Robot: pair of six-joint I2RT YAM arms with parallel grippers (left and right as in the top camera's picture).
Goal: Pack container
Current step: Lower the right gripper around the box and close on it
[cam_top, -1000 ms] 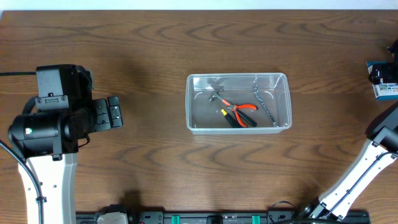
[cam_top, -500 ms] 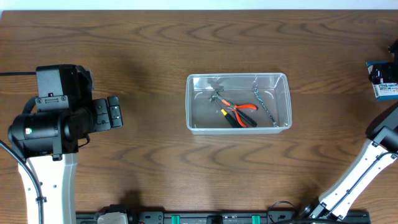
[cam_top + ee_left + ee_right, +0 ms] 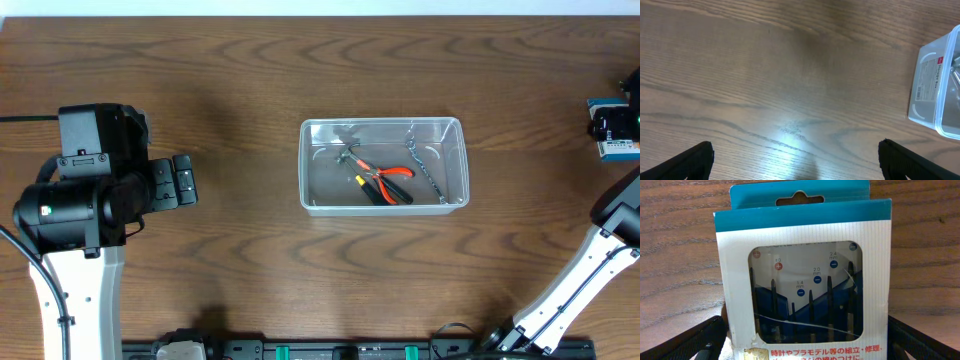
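Note:
The container (image 3: 303, 165) is a clear plastic tub at mid-table; inside lie red-handled pliers (image 3: 388, 180), a small metal tool and a chain (image 3: 428, 172). One corner of the container (image 3: 935, 85) shows at the right edge of the left wrist view. My left gripper (image 3: 186, 181) is open over bare wood (image 3: 795, 150), well left of the tub. At the far right edge my right gripper (image 3: 612, 122) is open, one finger on each side of a blue-and-white screwdriver box (image 3: 805, 270), which lies on the table between them (image 3: 805, 330).
The screwdriver box (image 3: 622, 150) sits at the table's right edge, partly out of the overhead view. The left arm's body (image 3: 70, 210) stands at the left. A black rail (image 3: 340, 350) runs along the front edge.
My right gripper has shifted very slightly at the screwdriver box. The left arm and the tub have not moved.

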